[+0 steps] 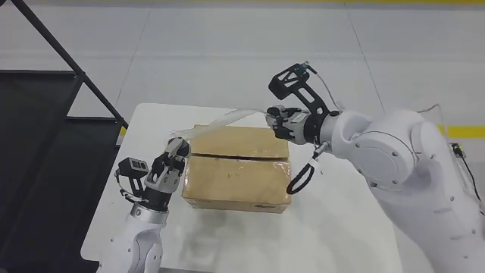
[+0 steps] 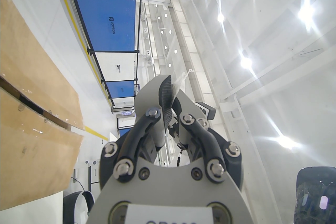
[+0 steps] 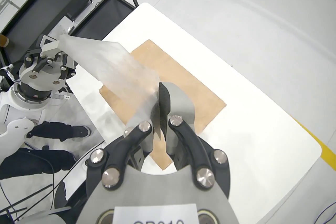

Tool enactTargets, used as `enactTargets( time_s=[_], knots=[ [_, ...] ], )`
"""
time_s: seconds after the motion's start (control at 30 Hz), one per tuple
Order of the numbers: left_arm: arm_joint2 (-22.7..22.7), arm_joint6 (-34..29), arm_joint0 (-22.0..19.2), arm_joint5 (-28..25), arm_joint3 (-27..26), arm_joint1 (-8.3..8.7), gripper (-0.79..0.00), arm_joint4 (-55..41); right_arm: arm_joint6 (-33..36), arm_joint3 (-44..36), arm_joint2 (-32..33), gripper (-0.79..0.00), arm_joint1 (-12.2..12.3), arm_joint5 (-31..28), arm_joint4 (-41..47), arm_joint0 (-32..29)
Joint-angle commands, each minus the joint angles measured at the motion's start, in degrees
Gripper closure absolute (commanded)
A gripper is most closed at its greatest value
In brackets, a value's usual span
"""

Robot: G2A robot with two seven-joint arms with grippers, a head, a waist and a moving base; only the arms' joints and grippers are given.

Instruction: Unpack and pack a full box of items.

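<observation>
A brown cardboard box [image 1: 239,174] lies on the white table [image 1: 341,227], its top flaps down with a dark seam between them. A clear strip of tape [image 1: 220,123] stretches in the air above the box's far edge, held at both ends. My left gripper [image 1: 178,148] stands at the box's left end, pointing up, shut on one end of the tape [image 2: 181,82]. My right gripper [image 1: 274,117] hovers at the box's far right corner, shut on the other end. In the right wrist view the tape [image 3: 110,62] runs from my right gripper [image 3: 158,93] over the box [image 3: 183,83] to the left gripper [image 3: 56,51].
A black metal rack [image 1: 45,144] stands just left of the table. The table's near right part [image 1: 356,243] is bare. A yellow floor line [image 1: 466,131] runs behind the right arm.
</observation>
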Motion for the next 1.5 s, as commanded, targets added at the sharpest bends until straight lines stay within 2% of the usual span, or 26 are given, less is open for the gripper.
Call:
enactTargets(
  time_s=[0.0,0.03,0.1,0.13,0.67,0.87,1.13,1.2,1.47],
  knots=[
    [-0.2,-0.1,0.1,0.1,-0.1,0.05,0.000,0.0,-0.6,0.6,-0.3,-0.372,0.0,-1.0,-0.6,0.3],
    [-0.3,-0.2,0.1,0.1,-0.1,0.08,0.000,0.0,-0.9,0.7,-0.5,-0.413,0.0,-1.4,-1.0,0.2],
    [-0.6,-0.4,0.1,0.3,0.0,0.15,0.000,0.0,-1.6,0.8,-0.6,-0.705,0.0,-1.8,-2.5,0.2],
    [-0.7,-0.5,0.1,0.4,0.0,0.18,0.000,0.0,-1.8,0.7,-0.7,-0.785,0.0,-1.7,-3.1,0.0],
    [-1.0,-1.3,-0.3,0.4,0.7,0.49,0.000,0.7,-3.2,0.2,2.8,-0.785,0.8,-3.2,-2.9,-3.1],
    [-1.5,-5.6,0.5,0.7,1.1,0.88,0.000,0.4,-4.5,1.1,4.0,-0.785,0.8,-1.6,-0.2,-4.3],
    [-2.4,-15.4,2.4,0.5,1.0,1.87,0.000,3.9,-6.0,3.3,4.0,-0.785,0.7,-5.8,3.6,-4.3],
    [-2.7,-16.3,2.4,1.0,1.3,2.02,0.000,3.6,-6.0,3.6,3.6,-0.785,0.7,-6.3,3.7,-3.9],
    [-0.7,-18.1,-1.4,2.1,3.0,2.30,0.000,4.5,-6.4,4.4,2.9,-0.785,0.6,-7.6,4.7,-3.3]
  ],
)
